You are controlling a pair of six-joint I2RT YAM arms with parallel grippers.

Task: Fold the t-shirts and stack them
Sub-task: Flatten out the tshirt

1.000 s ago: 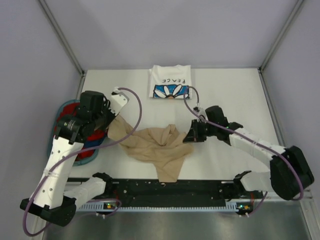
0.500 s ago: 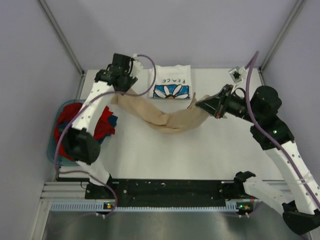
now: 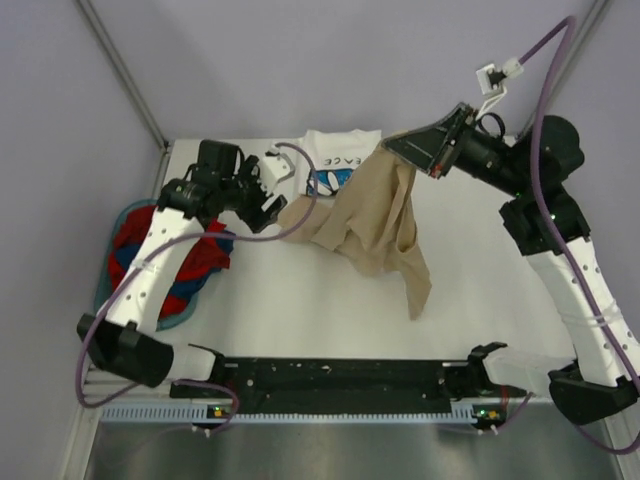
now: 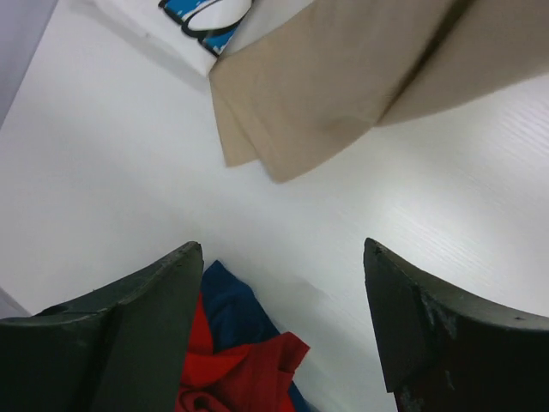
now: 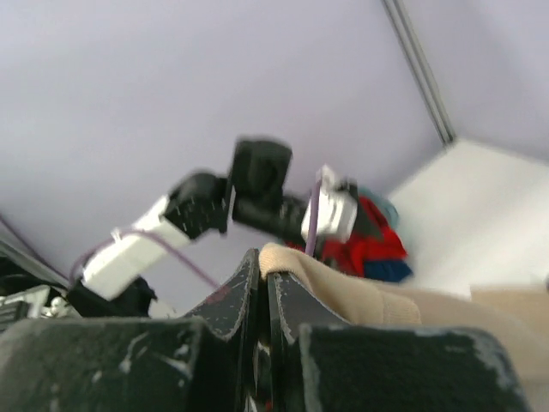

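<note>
Hanging the tan t-shirt high near the bench's far edge, the right gripper is clamped on it, probably letting it unfurl, while the left gripper gapes empty.

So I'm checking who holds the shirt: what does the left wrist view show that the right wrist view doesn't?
Only the left wrist view shows the left gripper open, nothing between its dark fingers, above the bare white table, and a corner of the white daisy-print shirt.

Only the right wrist view shows the right gripper shut on a fold of the tan cloth t-shirt, and the left arm across the table.

Both show the tan shirt and the red and blue shirts.
</note>
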